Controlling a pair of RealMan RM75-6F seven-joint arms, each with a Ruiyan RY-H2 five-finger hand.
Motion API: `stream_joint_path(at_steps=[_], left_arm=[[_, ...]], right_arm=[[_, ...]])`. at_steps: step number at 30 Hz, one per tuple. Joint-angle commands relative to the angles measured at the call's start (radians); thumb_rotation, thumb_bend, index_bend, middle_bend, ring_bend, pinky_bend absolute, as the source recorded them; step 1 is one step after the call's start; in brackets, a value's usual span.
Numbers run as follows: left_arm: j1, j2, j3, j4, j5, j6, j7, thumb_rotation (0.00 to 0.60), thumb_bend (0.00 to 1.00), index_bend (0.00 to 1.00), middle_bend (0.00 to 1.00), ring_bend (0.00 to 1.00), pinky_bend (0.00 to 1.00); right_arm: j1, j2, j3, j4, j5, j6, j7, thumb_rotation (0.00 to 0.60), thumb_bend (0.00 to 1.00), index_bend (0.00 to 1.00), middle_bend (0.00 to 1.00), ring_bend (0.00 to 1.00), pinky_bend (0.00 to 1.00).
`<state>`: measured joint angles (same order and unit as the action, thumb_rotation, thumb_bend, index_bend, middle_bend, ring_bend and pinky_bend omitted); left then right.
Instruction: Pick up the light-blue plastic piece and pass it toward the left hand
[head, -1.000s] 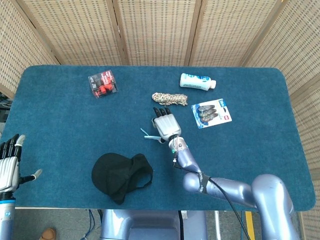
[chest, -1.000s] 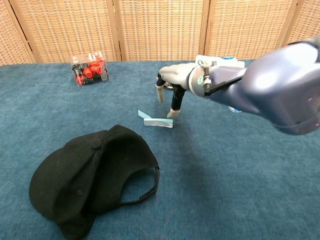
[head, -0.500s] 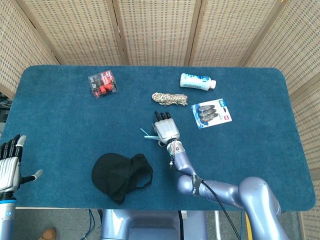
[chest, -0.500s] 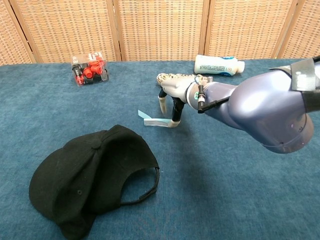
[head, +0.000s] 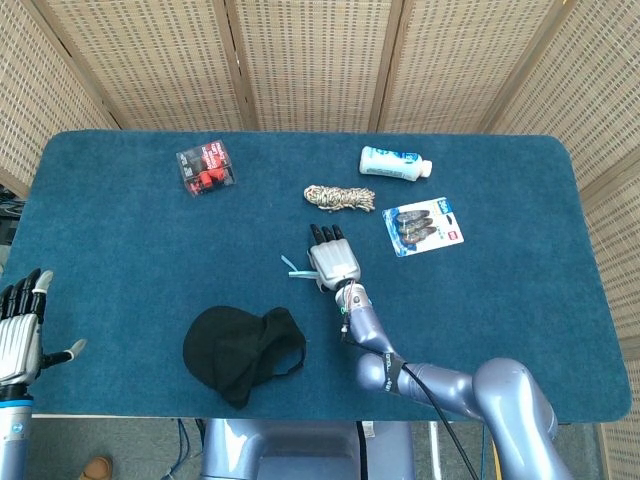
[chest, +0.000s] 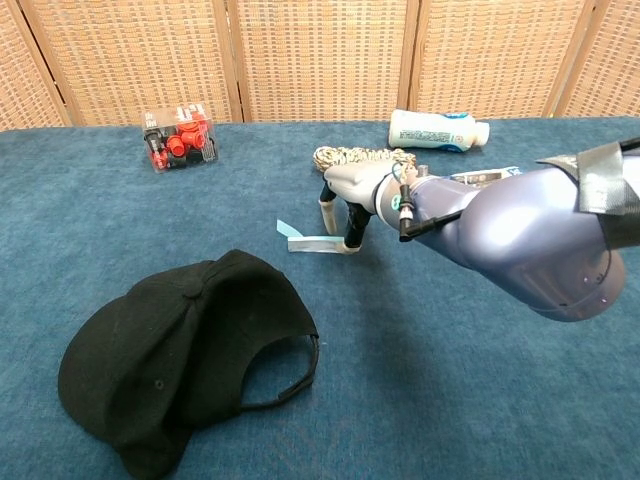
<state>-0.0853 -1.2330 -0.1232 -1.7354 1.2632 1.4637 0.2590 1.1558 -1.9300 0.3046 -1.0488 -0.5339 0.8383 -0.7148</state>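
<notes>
The light-blue plastic piece, a thin bent strip, lies flat on the blue mat left of my right hand. My right hand stands over its right end with fingers pointing down and apart. The thumb tip touches the strip's right end on the mat, while the index finger hangs behind the strip, apart from it. Nothing is lifted. My left hand hovers at the table's near-left edge, fingers spread and holding nothing; the chest view does not show it.
A black cap lies close in front of the strip. A red-parts pack sits far left; a rope bundle, white bottle and blister pack lie behind the right hand.
My right hand has dropped lower and drawn slightly nearer, bringing the thumb tip down onto the strip's right end. The strip and the left hand have stayed put.
</notes>
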Motion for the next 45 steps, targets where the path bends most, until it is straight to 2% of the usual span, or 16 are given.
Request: stream_joint_path(at_steps=[1, 6, 14, 22, 27, 34, 37, 38, 41, 43, 45], left_arm=[[0.0, 0.002, 0.0, -0.001, -0.001, 0.0, -0.001, 0.6, 0.0, 0.0, 0.0, 0.0, 0.0], [0.0, 0.001, 0.003, 0.002, 0.002, 0.001, -0.005, 0.6, 0.0, 0.0, 0.0, 0.0, 0.0], [-0.001, 0.0, 0.005, 0.004, 0.001, 0.004, -0.007, 0.6, 0.01, 0.0, 0.0, 0.0, 0.0], [-0.004, 0.0, 0.007, 0.005, 0.001, 0.003, -0.008, 0.6, 0.01, 0.0, 0.0, 0.0, 0.0], [-0.003, -0.002, 0.009, 0.008, 0.004, 0.004, -0.011, 0.6, 0.01, 0.0, 0.0, 0.0, 0.0], [-0.026, 0.009, 0.002, 0.007, 0.025, -0.008, 0.002, 0.6, 0.01, 0.0, 0.0, 0.0, 0.0], [-0.077, 0.018, -0.028, 0.034, 0.087, -0.019, 0.01, 0.6, 0.0, 0.0, 0.01, 0.01, 0.01], [-0.099, 0.017, -0.041, 0.052, 0.115, -0.021, 0.005, 0.6, 0.0, 0.0, 0.04, 0.04, 0.03], [-0.223, -0.004, -0.101, 0.151, 0.233, -0.061, -0.039, 0.6, 0.0, 0.0, 0.37, 0.37, 0.26], [-0.294, -0.031, -0.126, 0.224, 0.286, -0.086, -0.077, 0.6, 0.0, 0.02, 0.62, 0.61, 0.49], [-0.358, -0.063, -0.144, 0.293, 0.327, -0.107, -0.099, 0.6, 0.0, 0.07, 0.78, 0.76, 0.68]], right_arm=[[-0.001, -0.003, 0.0, 0.003, 0.0, -0.003, 0.001, 0.6, 0.36, 0.48, 0.0, 0.0, 0.0], [-0.001, -0.013, 0.001, 0.011, 0.0, -0.009, 0.001, 0.6, 0.37, 0.49, 0.0, 0.0, 0.0], [-0.004, -0.027, 0.003, 0.04, -0.023, -0.018, 0.02, 0.6, 0.42, 0.57, 0.0, 0.0, 0.0], [-0.018, -0.038, 0.014, 0.053, -0.091, -0.013, 0.084, 0.6, 0.44, 0.67, 0.0, 0.0, 0.0], [-0.028, -0.034, 0.021, 0.045, -0.125, -0.006, 0.114, 0.6, 0.46, 0.68, 0.0, 0.0, 0.0], [-0.049, 0.029, 0.04, -0.062, -0.162, 0.031, 0.131, 0.6, 0.47, 0.69, 0.0, 0.0, 0.0], [-0.056, 0.076, 0.039, -0.136, -0.186, 0.068, 0.108, 0.6, 0.47, 0.68, 0.0, 0.0, 0.0], [-0.058, 0.09, 0.04, -0.157, -0.189, 0.078, 0.1, 0.6, 0.47, 0.69, 0.0, 0.0, 0.0], [-0.064, 0.136, 0.044, -0.234, -0.192, 0.115, 0.067, 0.6, 0.47, 0.69, 0.0, 0.0, 0.0], [-0.069, 0.156, 0.045, -0.274, -0.18, 0.133, 0.048, 0.6, 0.47, 0.69, 0.0, 0.0, 0.0], [-0.071, 0.169, 0.046, -0.302, -0.17, 0.147, 0.035, 0.6, 0.47, 0.69, 0.0, 0.0, 0.0]])
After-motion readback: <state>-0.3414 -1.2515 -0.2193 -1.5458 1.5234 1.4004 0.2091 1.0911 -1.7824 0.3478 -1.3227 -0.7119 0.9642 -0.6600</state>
